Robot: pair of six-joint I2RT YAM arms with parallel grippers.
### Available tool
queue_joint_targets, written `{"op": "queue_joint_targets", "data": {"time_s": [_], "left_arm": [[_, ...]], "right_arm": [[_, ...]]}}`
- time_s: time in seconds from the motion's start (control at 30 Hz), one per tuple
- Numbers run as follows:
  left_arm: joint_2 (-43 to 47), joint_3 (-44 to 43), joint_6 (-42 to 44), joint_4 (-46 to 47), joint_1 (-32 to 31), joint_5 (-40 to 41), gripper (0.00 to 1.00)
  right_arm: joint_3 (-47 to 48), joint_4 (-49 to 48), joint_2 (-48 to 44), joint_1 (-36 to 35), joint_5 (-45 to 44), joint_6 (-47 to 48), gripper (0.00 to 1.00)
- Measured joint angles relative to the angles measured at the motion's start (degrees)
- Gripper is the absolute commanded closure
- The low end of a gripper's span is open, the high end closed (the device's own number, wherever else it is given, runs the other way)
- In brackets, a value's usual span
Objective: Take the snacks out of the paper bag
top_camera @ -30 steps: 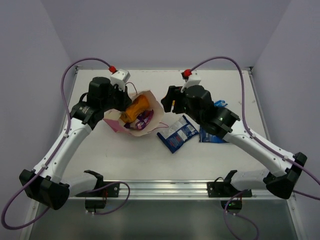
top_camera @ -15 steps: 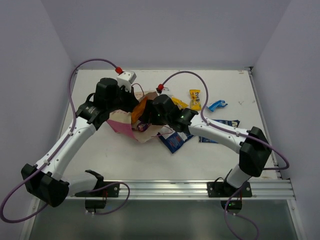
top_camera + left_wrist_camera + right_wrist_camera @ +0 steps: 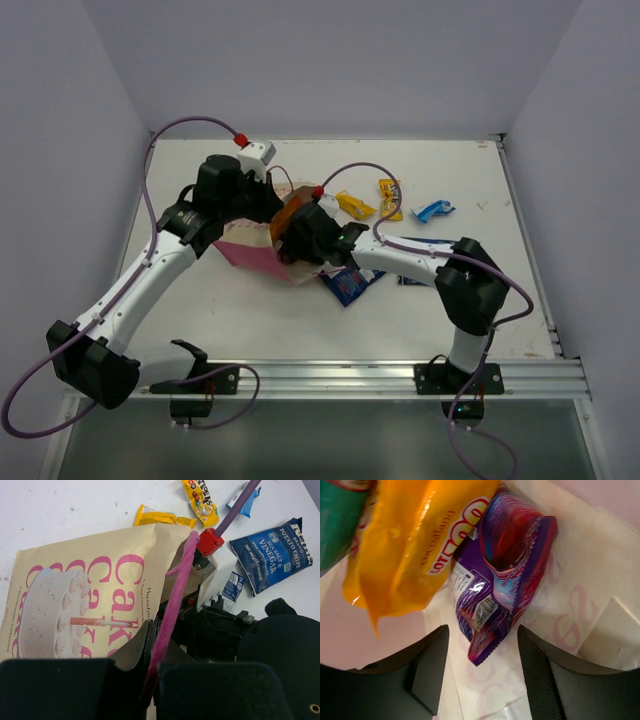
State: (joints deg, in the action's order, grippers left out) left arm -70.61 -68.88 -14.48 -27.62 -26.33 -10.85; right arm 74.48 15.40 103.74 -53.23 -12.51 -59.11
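The paper bag (image 3: 75, 600) lies on its side left of the table's (image 3: 250, 335) middle, its mouth turned to the right. Its cream face is matte and creased, printed with a white frosted cake bearing one candle and the word "Cake" in big pink letters, with fine script beside it that is too small to read.

The left gripper (image 3: 264, 196) is clamped tight on the bag's thin pink handle (image 3: 172, 605), a twisted cord that runs down between its dark fingers.

The right gripper (image 3: 482, 675) is inside the bag's mouth. Its ribbed black fingers (image 3: 427, 672) stand apart on either side of the lower corner of the purple packet (image 3: 505, 570) without touching it. That packet is glossy and crumpled, with a white barcode panel. Beside it lies the shiny orange pouch (image 3: 405, 555), lettered in white with red outlines, only partly legible. A teal packet (image 3: 335, 520) shows at the edge. The bag's inner wall carries faint pink writing showing through.

Out on the table, toward the far edge right of centre, lie two yellow packets: a plain crinkled one (image 3: 160, 517) and one printed with coloured candies (image 3: 200, 502). A tiny blue packet (image 3: 245, 500) sits just right of them. Nearer the middle, a dark blue chip packet (image 3: 272, 555) reads "Sea Salt & Vinegar – Potato Chips". A second dark blue packet (image 3: 348, 288) lies just right of the bag, partly under the right arm.
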Motion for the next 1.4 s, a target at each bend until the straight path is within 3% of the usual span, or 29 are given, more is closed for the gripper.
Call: {"op": "queue_joint_targets", "data": {"time_s": [0.4, 0.77, 0.87, 1.1, 1.27, 1.4], "left_arm": [[-0.5, -0.3, -0.6, 0.2, -0.1, -0.7, 1.00], [-0.6, -0.4, -0.5, -0.2, -0.1, -1.4, 1.00], [-0.6, -0.4, -0.3, -0.2, -0.1, -1.4, 1.00], [-0.6, -0.8, 0.2, -0.3, -0.1, -1.4, 1.00], [-0.6, -0.8, 0.5, -0.2, -0.1, -0.6, 1.00], [-0.7, -0.8, 0.5, -0.1, -0.1, 0.9, 1.00]], "right_arm": [[-1.4, -0.6, 2.3, 2.1, -3.6, -6.4, 0.43], [-4.4, -6.3, 0.7, 3.5, -8.9, -4.4, 0.46], [-3.0, -7.1, 2.5, 3.5, -8.8, -3.2, 0.52], [-2.1, -9.0, 4.9, 3.5, -8.4, -0.2, 0.97], [-3.5, -10.5, 2.0, 3.4, -7.8, 3.5, 1.00], [-5.7, -9.5, -5.9, 3.4, -6.6, 8.6, 1.00]]}}
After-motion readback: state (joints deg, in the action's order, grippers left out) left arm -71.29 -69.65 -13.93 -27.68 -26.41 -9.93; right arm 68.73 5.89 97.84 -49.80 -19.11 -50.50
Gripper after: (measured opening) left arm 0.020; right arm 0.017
